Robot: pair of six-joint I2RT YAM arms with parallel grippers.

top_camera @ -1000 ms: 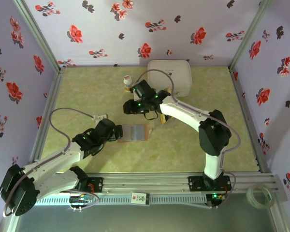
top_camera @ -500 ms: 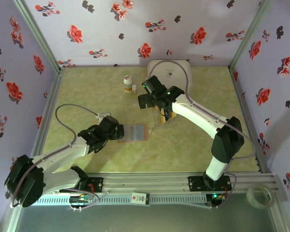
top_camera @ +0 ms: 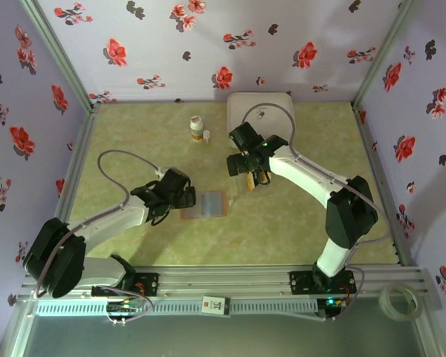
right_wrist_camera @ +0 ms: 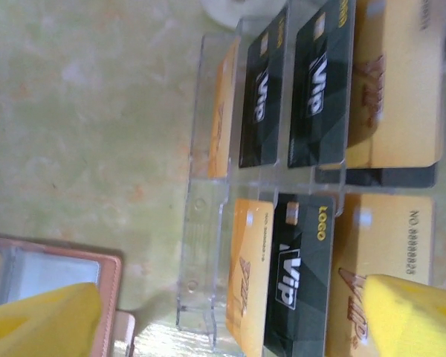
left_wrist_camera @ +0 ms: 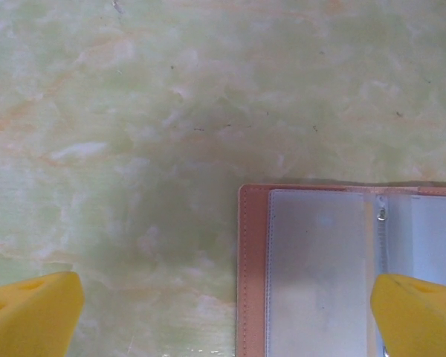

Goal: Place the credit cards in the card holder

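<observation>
Right gripper (right_wrist_camera: 230, 320), jaws apart, should pinch a single card (right_wrist_camera: 297, 275) edge just below; left gripper (left_wrist_camera: 223, 312), also apart, hangs above the wallet (left_wrist_camera: 320, 275).

Left wrist: card holder (left_wrist_camera: 312, 268) runs off frame at 3 and 6 o'clock. Left claw (left_wrist_camera: 223, 320) fingertips (left_wrist_camera: 30, 312) are clipped by the bottom edge, and the 5 o'clock one covers a patch of the holder.

Right wrist: soft focus. Credit cards (right_wrist_camera: 312, 97) are cut at 12 and 6 o'clock. Right claw (right_wrist_camera: 227, 320) hides most of the holder's corner at 8 o'clock and part of a gold card at 5 o'clock.

Top view: cards mostly sit under the right claw, count can't be told. Small bottle (top_camera: 197, 128) label is too small to read. White box (top_camera: 279, 111) is partly behind the arm and cable (top_camera: 262, 111).
</observation>
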